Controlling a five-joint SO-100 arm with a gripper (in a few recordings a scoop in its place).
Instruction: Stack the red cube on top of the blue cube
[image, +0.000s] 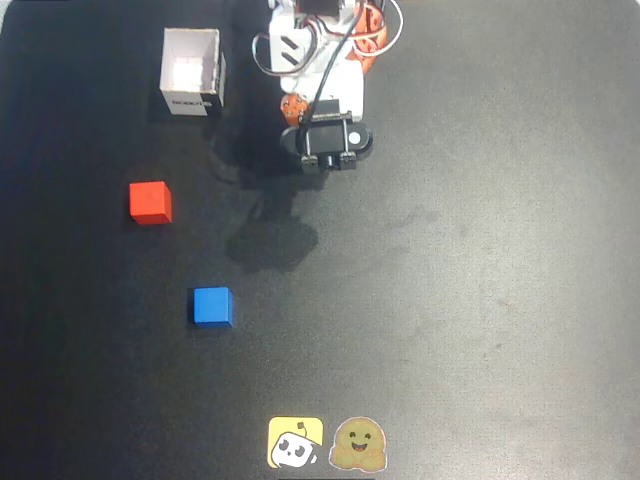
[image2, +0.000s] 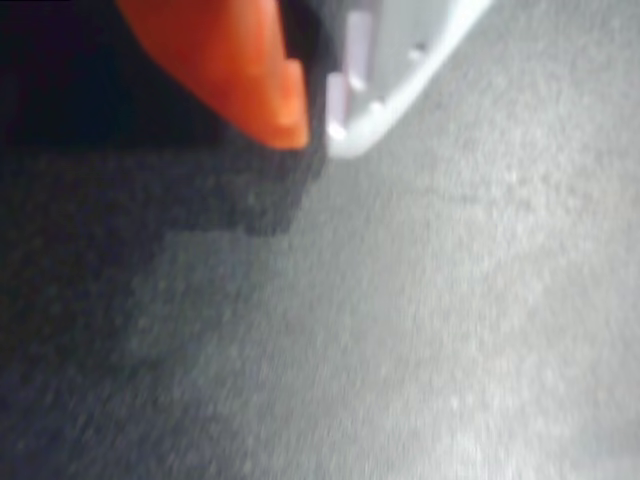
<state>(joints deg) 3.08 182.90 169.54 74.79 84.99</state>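
the flat black matte table surface (image: 480, 280) spans the overhead view. the white and orange robot arm (image: 320, 60) stands at the top centre, folded over itself, with a black camera block at its lower end. the open-topped white cardboard box (image: 192, 72) sits upright to the left of the arm, near it but apart. the small matte red-orange cube (image: 150, 202) rests on the table below the box, at left. the small matte bright blue cube (image: 212, 306) rests lower and slightly right of the red cube, apart from it, not stacked. two small flat stickers, one yellow (image: 295, 443) and one tan (image: 358, 444), lie side by side at the bottom edge. in the wrist view the gripper (image2: 315, 125) hangs over bare table, its orange finger and white finger tips nearly touching, clenched on nothing.
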